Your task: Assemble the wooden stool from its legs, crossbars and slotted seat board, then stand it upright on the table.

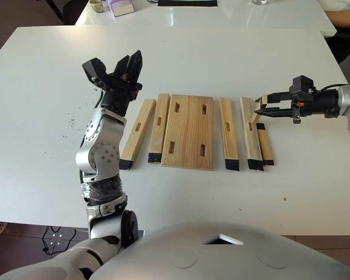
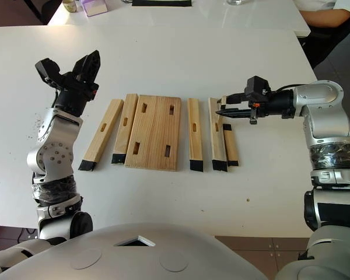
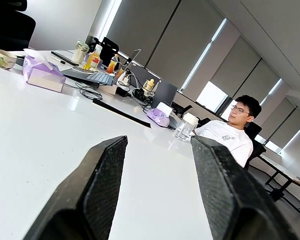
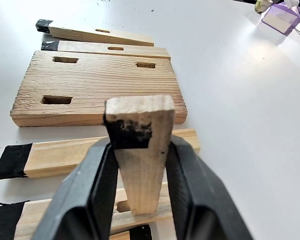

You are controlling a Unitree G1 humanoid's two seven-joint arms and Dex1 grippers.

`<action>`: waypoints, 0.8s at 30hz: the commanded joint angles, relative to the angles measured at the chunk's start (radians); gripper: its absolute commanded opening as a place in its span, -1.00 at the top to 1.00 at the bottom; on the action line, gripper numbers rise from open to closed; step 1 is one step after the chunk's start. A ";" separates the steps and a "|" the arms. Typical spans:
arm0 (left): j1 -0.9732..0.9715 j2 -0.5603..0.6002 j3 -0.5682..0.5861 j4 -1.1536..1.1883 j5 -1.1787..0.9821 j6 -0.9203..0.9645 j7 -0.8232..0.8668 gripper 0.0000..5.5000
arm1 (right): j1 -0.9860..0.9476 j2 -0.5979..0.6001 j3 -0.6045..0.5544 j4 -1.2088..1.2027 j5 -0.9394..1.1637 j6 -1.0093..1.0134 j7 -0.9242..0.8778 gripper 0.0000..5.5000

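Observation:
The slotted seat board (image 1: 188, 131) lies flat mid-table. Two legs (image 1: 138, 133) with black ends lie to its left, and two more legs (image 1: 228, 140) to its right. A short crossbar (image 1: 266, 146) rests at the far right of the row. My right gripper (image 1: 258, 111) hovers over the right-hand legs, shut on a second short crossbar (image 4: 138, 150) with a black end, which stands tilted between the fingers (image 4: 90, 190). My left gripper (image 1: 119, 69) is raised above the table, left of the parts. It is open and empty, with both fingers (image 3: 90, 195) spread.
The white table (image 1: 41, 116) has free room on the left and behind the parts. A second table (image 1: 233, 14) at the back carries a tissue box (image 1: 122, 7) and other items. Small dark specks (image 1: 72, 121) dot the table at left.

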 commanded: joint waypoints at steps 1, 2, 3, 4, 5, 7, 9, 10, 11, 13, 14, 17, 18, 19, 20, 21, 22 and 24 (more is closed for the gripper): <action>-0.006 0.017 -0.010 0.026 0.003 0.013 -0.011 0.14 | 0.034 0.010 -0.015 -0.020 0.013 0.011 0.000 0.53; -0.010 0.022 -0.011 0.033 0.005 0.014 -0.017 0.14 | 0.041 0.013 -0.018 -0.026 0.015 0.015 -0.003 0.53; -0.015 0.027 -0.011 0.041 0.006 0.014 -0.021 0.14 | 0.049 0.016 -0.020 -0.033 0.019 0.016 -0.005 0.53; -0.020 0.032 -0.011 0.050 0.006 0.016 -0.026 0.14 | 0.057 0.020 -0.020 -0.042 0.021 0.017 -0.009 0.53; -0.024 0.036 -0.011 0.055 0.006 0.017 -0.029 0.14 | 0.064 0.023 -0.019 -0.047 0.021 0.014 -0.013 0.53; -0.026 0.042 -0.016 0.062 0.009 0.020 -0.035 0.14 | 0.075 0.028 -0.019 -0.048 0.019 0.009 -0.018 0.53; -0.025 0.047 -0.021 0.067 0.010 0.023 -0.040 0.14 | 0.085 0.032 -0.020 -0.049 0.021 0.009 -0.019 0.53; -0.024 0.050 -0.022 0.070 0.011 0.024 -0.043 0.14 | 0.090 0.035 -0.023 -0.055 0.029 0.016 -0.020 0.53; -0.021 0.052 -0.022 0.071 0.011 0.025 -0.043 0.14 | 0.093 0.040 -0.026 -0.059 0.038 0.027 -0.022 0.53; -0.014 0.053 -0.024 0.071 0.014 0.025 -0.043 0.14 | 0.094 0.046 -0.032 -0.043 0.037 0.028 -0.034 0.53; -0.010 0.054 -0.026 0.070 0.016 0.024 -0.043 0.14 | 0.095 0.046 -0.037 -0.024 0.031 0.024 -0.040 0.53; -0.003 0.056 -0.033 0.069 0.016 0.024 -0.047 0.14 | 0.120 0.038 -0.068 0.021 0.034 0.037 -0.057 0.53; -0.001 0.056 -0.034 0.068 0.016 0.024 -0.046 0.14 | 0.130 0.037 -0.075 0.033 0.034 0.041 -0.061 0.53; 0.001 0.056 -0.036 0.066 0.016 0.024 -0.045 0.14 | 0.142 0.035 -0.080 0.043 0.034 0.045 -0.062 0.53; 0.003 0.055 -0.038 0.063 0.016 0.024 -0.044 0.14 | 0.157 0.033 -0.084 0.058 0.028 0.036 -0.066 0.53; 0.007 0.054 -0.039 0.058 0.015 0.025 -0.041 0.14 | 0.170 0.033 -0.084 0.075 0.019 0.023 -0.069 0.53; 0.010 0.054 -0.039 0.056 0.014 0.026 -0.040 0.14 | 0.178 0.035 -0.085 0.086 0.016 0.017 -0.074 0.53; 0.019 0.054 -0.040 0.050 0.013 0.028 -0.037 0.14 | 0.182 0.044 -0.087 0.102 0.018 0.021 -0.082 0.53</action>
